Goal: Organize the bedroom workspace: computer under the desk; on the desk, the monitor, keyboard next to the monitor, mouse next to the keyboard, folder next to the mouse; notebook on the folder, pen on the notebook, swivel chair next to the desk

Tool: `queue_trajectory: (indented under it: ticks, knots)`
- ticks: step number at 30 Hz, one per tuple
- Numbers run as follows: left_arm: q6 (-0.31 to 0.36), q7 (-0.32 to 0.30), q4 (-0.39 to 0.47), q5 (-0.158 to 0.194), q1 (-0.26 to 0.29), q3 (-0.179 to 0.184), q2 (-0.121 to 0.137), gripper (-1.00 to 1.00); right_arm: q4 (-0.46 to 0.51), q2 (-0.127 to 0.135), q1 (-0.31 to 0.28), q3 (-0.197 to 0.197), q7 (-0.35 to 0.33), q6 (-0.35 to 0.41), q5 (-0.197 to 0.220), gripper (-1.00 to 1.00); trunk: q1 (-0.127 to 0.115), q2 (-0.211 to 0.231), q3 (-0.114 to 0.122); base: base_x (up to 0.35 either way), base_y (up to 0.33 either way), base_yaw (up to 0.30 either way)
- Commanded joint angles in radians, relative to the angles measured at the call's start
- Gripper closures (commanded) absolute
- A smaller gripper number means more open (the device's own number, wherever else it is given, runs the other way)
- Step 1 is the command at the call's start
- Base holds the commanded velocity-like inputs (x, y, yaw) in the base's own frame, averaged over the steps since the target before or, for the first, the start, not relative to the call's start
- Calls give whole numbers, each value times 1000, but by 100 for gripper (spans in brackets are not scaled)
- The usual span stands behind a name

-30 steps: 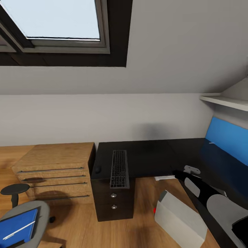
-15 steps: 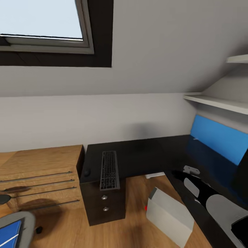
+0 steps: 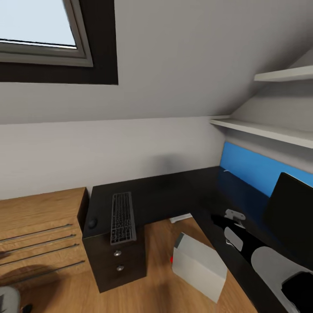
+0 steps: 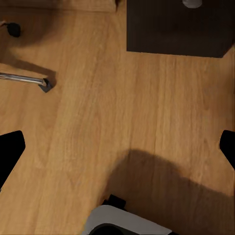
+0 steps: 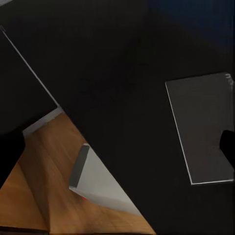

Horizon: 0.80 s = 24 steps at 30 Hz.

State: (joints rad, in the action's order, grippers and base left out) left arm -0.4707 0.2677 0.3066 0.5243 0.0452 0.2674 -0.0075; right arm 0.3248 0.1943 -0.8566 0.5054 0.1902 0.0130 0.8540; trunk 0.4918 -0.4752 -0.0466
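The slim dark keyboard (image 3: 122,217) is lying on the black desk (image 3: 174,191), far left, the pale grey computer (image 3: 198,265) sitting on the floor nearby. Both grippers' black fingertips (image 4: 10,152) are spread wide, holding nothing.

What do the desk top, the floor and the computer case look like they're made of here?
The desk top looks like black laminate with a slight sheen: it faintly mirrors the blue panel. The floor reads as warm varnished wood, with grain lines running along it. The computer case appears matte pale grey, plastic or painted metal; these renders can't settle which.
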Motion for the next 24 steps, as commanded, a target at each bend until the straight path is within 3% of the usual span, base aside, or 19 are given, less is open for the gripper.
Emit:
queue_trajectory:
  ticks: [1,7,13,24]
  knots:
    - [-129,11,-52,-35,1,14,-3,-100,-2,-14,0,9,3,-2,-1,-100,1,-2,-2,0,0,-266]
    - [-308,13,-138,-100,1,19,-21,-100,-2,-17,1,10,1,-2,-17,-100,1,-2,-2,0,0,-266]
    - [-388,18,-174,-124,1,21,-34,-100,-3,-26,2,10,6,-2,-22,-100,1,-2,-2,0,0,-163]
    - [-396,19,-178,-127,1,18,-35,-100,-4,-58,3,11,5,-4,-24,-100,1,-2,-2,0,0,-9]
